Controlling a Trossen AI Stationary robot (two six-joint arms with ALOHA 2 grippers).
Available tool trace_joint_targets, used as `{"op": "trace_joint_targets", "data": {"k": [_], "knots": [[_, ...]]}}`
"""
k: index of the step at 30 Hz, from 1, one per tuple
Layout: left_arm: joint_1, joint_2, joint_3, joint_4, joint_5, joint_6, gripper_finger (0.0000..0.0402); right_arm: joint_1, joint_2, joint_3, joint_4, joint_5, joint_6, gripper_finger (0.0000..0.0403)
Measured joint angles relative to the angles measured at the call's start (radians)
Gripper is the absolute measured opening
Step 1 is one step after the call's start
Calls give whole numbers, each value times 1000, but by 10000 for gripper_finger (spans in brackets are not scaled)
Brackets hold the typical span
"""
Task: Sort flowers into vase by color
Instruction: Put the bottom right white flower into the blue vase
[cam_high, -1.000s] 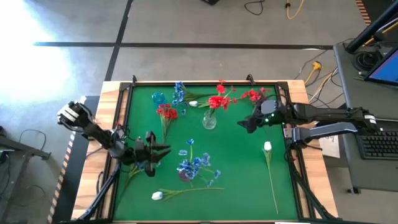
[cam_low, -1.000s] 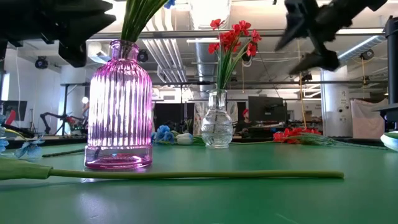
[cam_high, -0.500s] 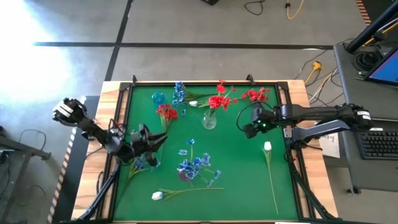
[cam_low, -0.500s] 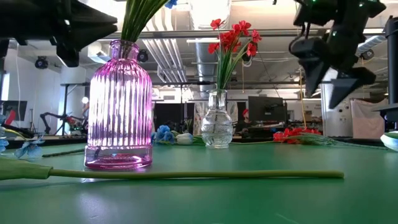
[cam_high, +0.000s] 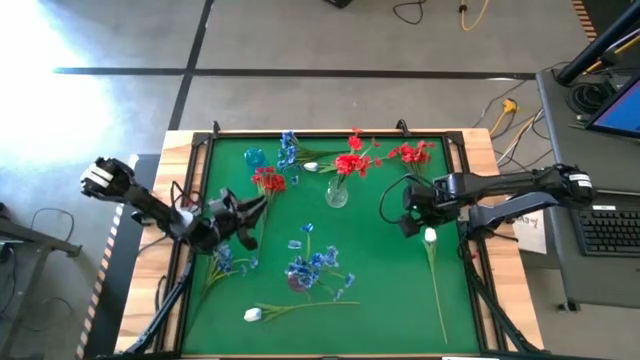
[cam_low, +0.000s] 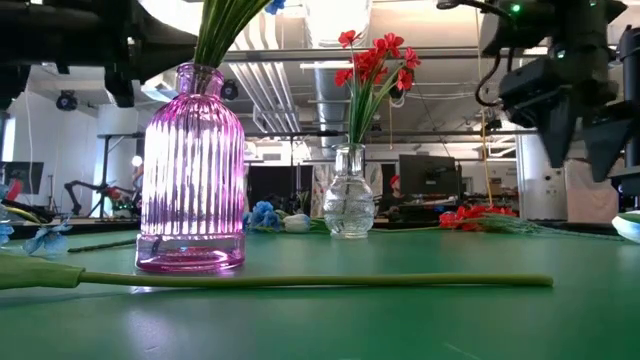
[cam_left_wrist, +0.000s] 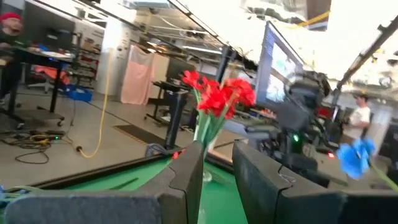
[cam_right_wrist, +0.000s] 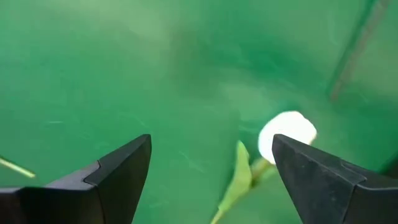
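The right gripper (cam_high: 412, 222), jaws wide, hangs over the white flower (cam_high: 430, 237) on the desk (cam_high: 390, 290). Next it should drop and pinch. The left gripper (cam_high: 243, 215) is moving, jaws narrow and empty.

Two dark jointed arms, black cables looped alongside, with wedge-shaped matte black fingers (cam_right_wrist: 118, 171).

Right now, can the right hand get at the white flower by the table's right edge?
Probably yes. The right hand hangs open just above the white flower, whose bud lies on bare green mat with nothing over it.
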Motion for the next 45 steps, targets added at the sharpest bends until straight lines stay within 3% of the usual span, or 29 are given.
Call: {"op": "trace_joint_targets", "data": {"k": [11,19,26,33,38,45], "knots": [[19,-14,127,-32,-1,125,77,225,14,-23,-39,6,233,325],[19,-26,139,-31,8,160,77,381,14,-97,-25,-25,430,325],[43,-22,138,-78,225,102,77,434,14,-182,111,10,523,325],[102,0,144,-103,379,90,77,433,14,-268,210,51,524,321],[138,-17,153,-101,398,46,77,433,14,-280,217,55,532,269],[254,-54,152,-115,424,-53,77,433,14,-281,240,59,526,129]]}}
